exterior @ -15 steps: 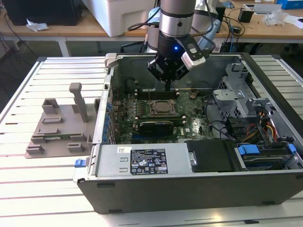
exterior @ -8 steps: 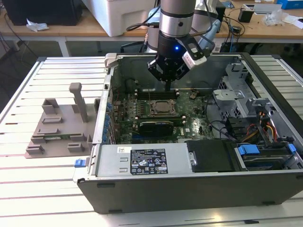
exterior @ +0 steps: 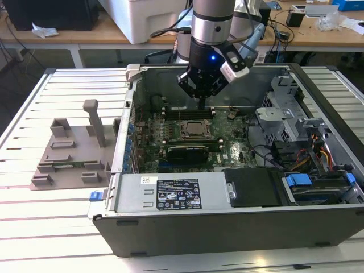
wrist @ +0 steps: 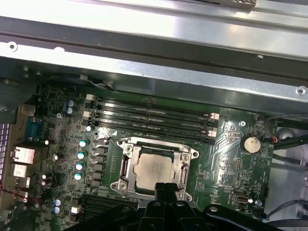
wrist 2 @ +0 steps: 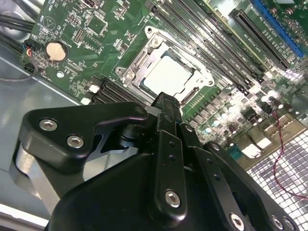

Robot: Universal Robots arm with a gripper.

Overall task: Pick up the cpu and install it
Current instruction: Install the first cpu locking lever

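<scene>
In the exterior view my tool hangs inside the open case, just above the socket on the motherboard.

In the second wrist view the cpu lies flat in the socket frame, directly beyond my tool's tip. My fingers look pressed together with nothing between them.

In the first wrist view the cpu sits square in the socket, right ahead of my tool.

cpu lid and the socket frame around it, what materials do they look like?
cpu: looks like metal, matte silver lid, dull even sheen in both wrist views. Socket frame: seems to be bright bare stamped metal, glinting edges, screw heads at corners. Neither can be confirmed by look alone.
</scene>
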